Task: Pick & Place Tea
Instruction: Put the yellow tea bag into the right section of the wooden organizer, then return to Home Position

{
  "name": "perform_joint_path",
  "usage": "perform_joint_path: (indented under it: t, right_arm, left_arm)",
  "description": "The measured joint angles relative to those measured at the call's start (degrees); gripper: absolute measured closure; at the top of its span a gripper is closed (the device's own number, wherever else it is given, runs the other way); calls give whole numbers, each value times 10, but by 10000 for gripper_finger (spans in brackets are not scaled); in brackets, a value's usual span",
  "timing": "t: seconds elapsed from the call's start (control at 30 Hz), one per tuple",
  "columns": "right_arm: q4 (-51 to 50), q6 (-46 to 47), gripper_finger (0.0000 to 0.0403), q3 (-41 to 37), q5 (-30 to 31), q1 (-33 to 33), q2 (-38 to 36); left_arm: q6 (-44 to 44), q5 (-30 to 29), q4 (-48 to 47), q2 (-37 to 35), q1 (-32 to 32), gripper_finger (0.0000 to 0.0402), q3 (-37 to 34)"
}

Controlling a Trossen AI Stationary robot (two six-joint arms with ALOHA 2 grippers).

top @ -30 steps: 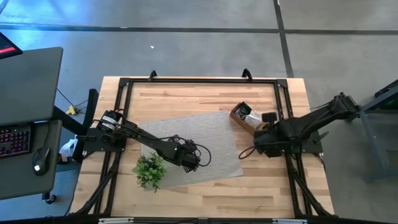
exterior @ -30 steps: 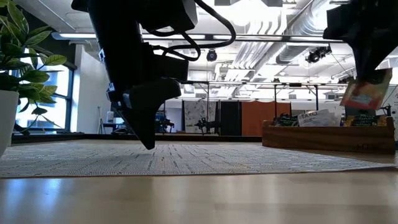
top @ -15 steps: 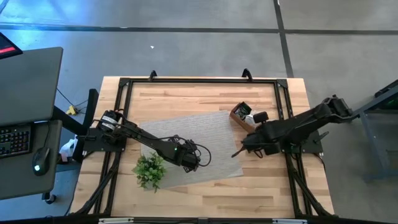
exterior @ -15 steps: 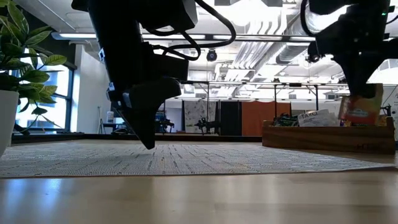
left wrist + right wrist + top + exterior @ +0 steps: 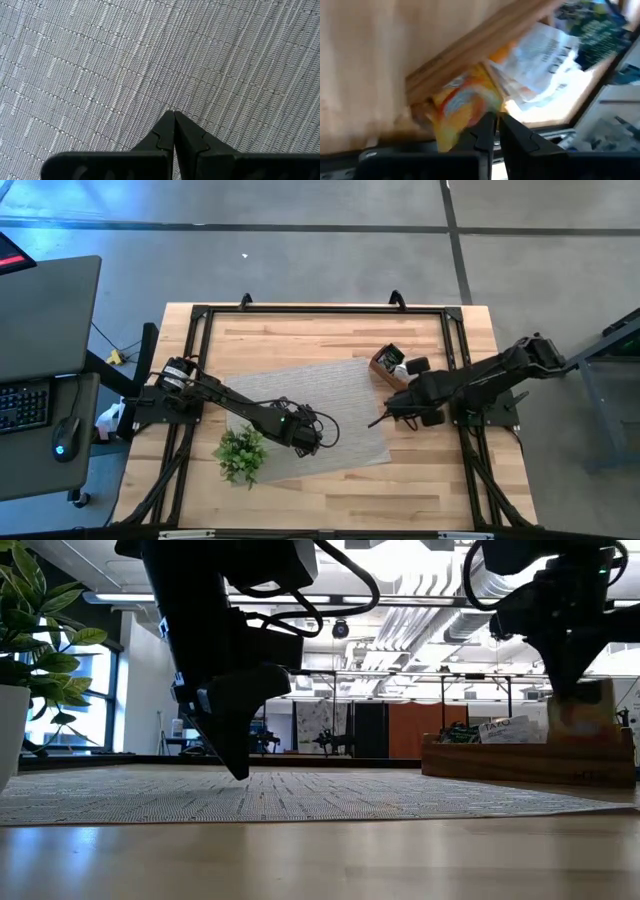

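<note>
An open workshop with exposed ceiling ducts is showing behind a light wooden table point(image 5: 300, 340) framed by black rails, with a desk and keyboard standing off to one side. A grey woven mat point(image 5: 330, 395) is lying across the middle of the table, and no sachet is lying on it in any view. The left arm is reaching over the mat, its left gripper point(image 5: 173, 122) hanging just above the weave with the jaws pressed together and nothing between them. A potted green plant point(image 5: 241, 453) is standing at the mat's near corner, beside that arm. The right arm is stretching in from the table's right side, placing the right gripper point(image 5: 378, 421) just off the mat's right edge. A small wooden box point(image 5: 385, 367) is sitting just off the mat's far right corner, holding tea sachets point(image 5: 545, 47) in white, orange and dark wrappers. The right gripper's jaws are standing nearly together, and an orange-and-yellow sachet point(image 5: 462, 105) is showing right at the fingertips point(image 5: 487, 125); whether it is being pinched or only lying against them cannot be told. In judgement, the task is at an early stage: one sachet is being lowered into the box, none is set down on the mat, and the rest are waiting in the box.
</note>
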Motion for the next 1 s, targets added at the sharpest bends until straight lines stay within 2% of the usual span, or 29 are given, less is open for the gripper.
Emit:
perform_joint_path:
  t: [0.37, 0.5, 0.73, 0.9, 1.0]
  right_arm:
    - [-8, 23, 301, 0, 36, -18, 0]
    - [-25, 42, 289, 3, 65, -18, 0]
    - [-79, 164, 304, 23, -22, -18, -7]
    - [-52, 199, 337, -29, -85, -18, -16]
    - [-13, 194, 369, -69, -90, -18, -16]
  left_arm:
    - [0, 5, 0, 0, 0, 401, 0]
    - [0, 5, 0, 0, 0, 401, 0]
    - [0, 6, 1, 0, 0, 401, 0]
    - [0, 5, 3, 0, 0, 401, 0]
    - [0, 5, 3, 0, 0, 401, 0]
